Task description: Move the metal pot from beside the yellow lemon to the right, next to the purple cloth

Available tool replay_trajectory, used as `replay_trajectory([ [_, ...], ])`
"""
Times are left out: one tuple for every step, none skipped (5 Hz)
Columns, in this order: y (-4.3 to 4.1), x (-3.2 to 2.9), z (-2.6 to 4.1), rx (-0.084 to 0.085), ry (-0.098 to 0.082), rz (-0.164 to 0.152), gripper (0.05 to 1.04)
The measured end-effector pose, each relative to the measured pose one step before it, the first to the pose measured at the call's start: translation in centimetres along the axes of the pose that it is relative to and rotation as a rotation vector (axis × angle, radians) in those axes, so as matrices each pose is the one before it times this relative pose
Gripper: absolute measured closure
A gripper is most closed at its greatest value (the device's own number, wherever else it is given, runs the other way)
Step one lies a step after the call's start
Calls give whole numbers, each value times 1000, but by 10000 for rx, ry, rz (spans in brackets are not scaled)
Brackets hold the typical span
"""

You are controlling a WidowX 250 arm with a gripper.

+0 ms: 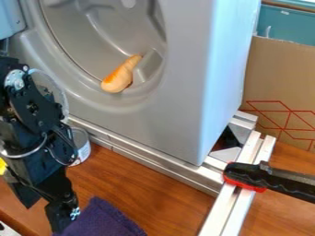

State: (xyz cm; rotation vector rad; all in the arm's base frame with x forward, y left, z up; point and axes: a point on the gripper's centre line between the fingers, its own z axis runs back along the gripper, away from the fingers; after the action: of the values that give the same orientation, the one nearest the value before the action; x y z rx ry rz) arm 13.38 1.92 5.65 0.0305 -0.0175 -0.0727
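Where the black arm (37, 110) hangs down at the left, its pincer (61, 216) is low over the near part of the table (148, 179), right by a purple cloth (104, 219). I cannot tell whether the pincer is open or closed, or whether it grips the cloth's edge or just sits against it. The cloth lies bunched on the wood at the near edge of the view.

An orange and tan toy (121, 75) lies in the round hollow of the grey washer (144, 131), thick end low and narrow end up to the right; the curved lip probably stops it rolling out. The washer stands against metal rails (154, 166), likely there to keep it from sliding, and a black and red clamp (246, 176) sits across them, presumably to pin the frame down. Behind the arm is a can (81, 146); at the right stands a cardboard box (280, 87).
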Motion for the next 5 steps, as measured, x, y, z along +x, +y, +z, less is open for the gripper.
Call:
replay_trajectory([
  [-71,-148,-135,-51,69,-83,83],
  [2230,998,1036,-601,-641,26,83],
  [2215,1571,936,-121,-429,98,83],
  [2155,1801,-757,-73,-39,-181,83],
  [2477,1436,-1294,70,-67,-447,83],
])
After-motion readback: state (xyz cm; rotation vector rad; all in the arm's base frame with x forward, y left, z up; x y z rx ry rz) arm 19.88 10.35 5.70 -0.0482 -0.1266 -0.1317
